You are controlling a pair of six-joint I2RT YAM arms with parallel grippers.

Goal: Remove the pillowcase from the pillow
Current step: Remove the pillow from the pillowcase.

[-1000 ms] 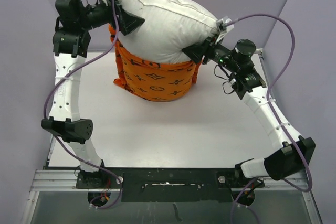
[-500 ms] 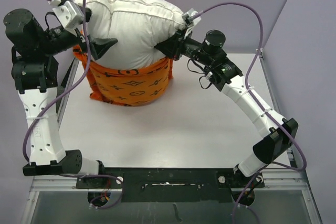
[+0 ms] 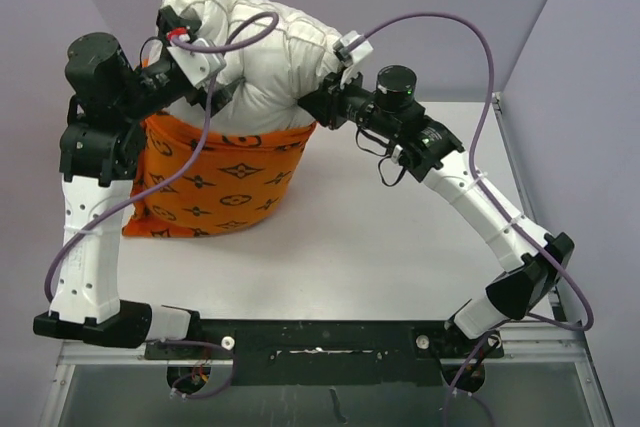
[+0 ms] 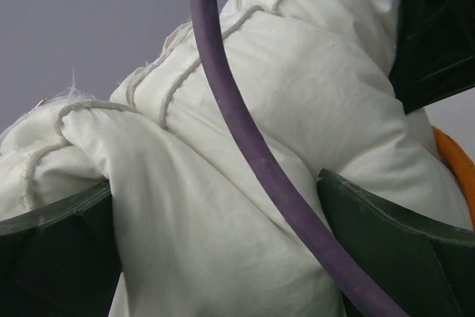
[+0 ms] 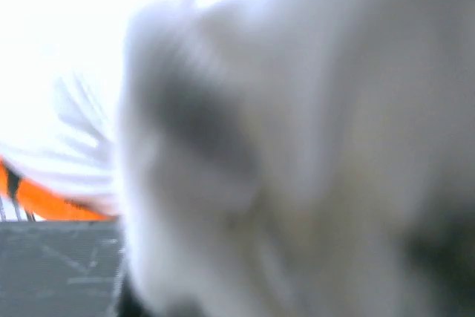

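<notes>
The white pillow stands upright at the table's back left, its lower half inside the orange pillowcase with black motifs. My left gripper reaches into the pillow's left side. In the left wrist view it is open wide, the pillow bulging between its dark fingers. A sliver of pillowcase shows at the right edge. My right gripper is shut on the pillow's right edge, just above the pillowcase rim. The right wrist view is a white blur of pillow with some orange pillowcase.
A purple cable crosses the left wrist view, and another cable loops high over the right arm. The white table lies to the right of the pillow. Purple walls stand behind and at both sides. A black rail runs along the near edge.
Both arms have carried the pillow to the left. The pillowcase now hangs lower and further left on the table. My right gripper has shut on the pillow's edge.
</notes>
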